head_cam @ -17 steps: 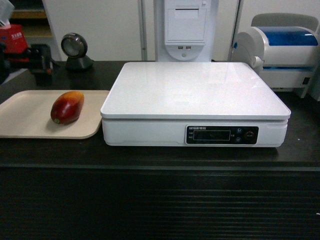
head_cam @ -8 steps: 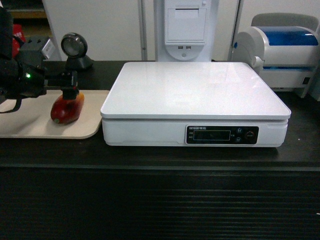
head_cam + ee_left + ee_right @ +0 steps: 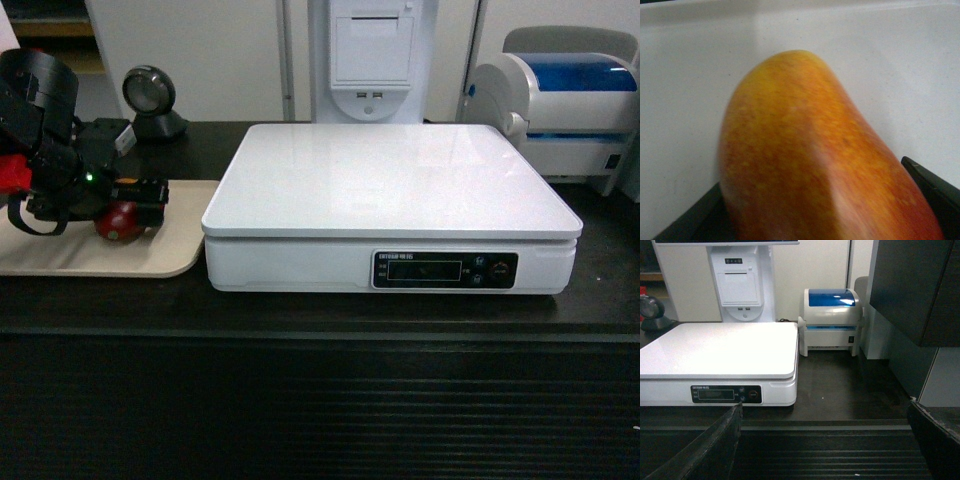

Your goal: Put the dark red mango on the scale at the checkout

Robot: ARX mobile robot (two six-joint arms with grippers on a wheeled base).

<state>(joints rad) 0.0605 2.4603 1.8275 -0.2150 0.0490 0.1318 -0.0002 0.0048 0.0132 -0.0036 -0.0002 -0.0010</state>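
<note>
The dark red mango [image 3: 117, 223] lies on a beige tray [image 3: 60, 255] left of the scale [image 3: 390, 180], on the black checkout counter [image 3: 320, 315]. My left gripper [image 3: 138, 192] is down over the mango, open, one black finger on each side of it. In the left wrist view the mango [image 3: 805, 150] fills the frame, its yellow-orange end up, with the fingertips [image 3: 935, 187] at its flanks. My right gripper [image 3: 825, 440] is open and empty in front of the counter's ribbed panel, right of the scale [image 3: 720, 347]. It is out of the head view.
A round black scanner [image 3: 150, 100] stands behind the tray. A white kiosk printer [image 3: 372, 55] rises behind the scale. A white and blue label printer [image 3: 570, 100] sits at the back right. A small red object [image 3: 12, 172] shows at the left edge.
My left arm came in from the left and lowered onto the mango, which now shows only partly under the gripper. The mango remains on the tray.
</note>
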